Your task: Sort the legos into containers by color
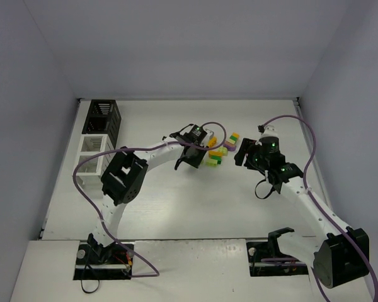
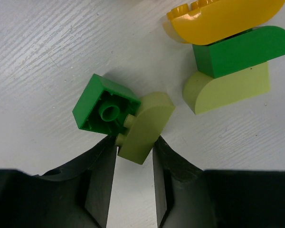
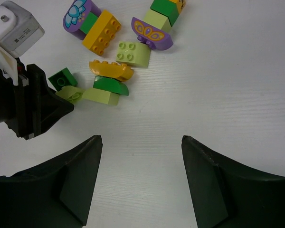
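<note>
The pile of legos (image 1: 219, 151) lies on the white table (image 1: 176, 207). None of the bricks in the pile is in a bin.

The left gripper (image 2: 134, 154) is at the left edge of the pile. Its two black fingers (image 2: 102, 175) press on both sides of a light green curved brick (image 2: 145, 124) and pinch its near end. That brick looks to rest on the table. A dark green square brick (image 2: 103, 108) lies upside down and touches it, on the side away from the middle of the pile.

Closer to the middle of the pile, three rounded bricks lie side by side and touch. They are a yellow-orange curved brick (image 2: 228, 19), a dark green curved brick (image 2: 242, 50) and a second light green curved brick (image 2: 228, 88).

The right gripper (image 3: 141, 142) hangs on the right side of the pile, a little apart from it. Its jaws are spread wide and hold nothing. Only bare table shows between them.

In the far part of the pile lie eight more bricks, among them:
- a purple flower brick (image 3: 80, 19)
- a yellow-orange studded brick (image 3: 102, 32)
- a light green square brick (image 3: 133, 53)
- a purple butterfly brick (image 3: 152, 33)

The black bin (image 1: 101, 116) and a white bin (image 1: 93, 146) joined to it stand well to the left of the pile.
</note>
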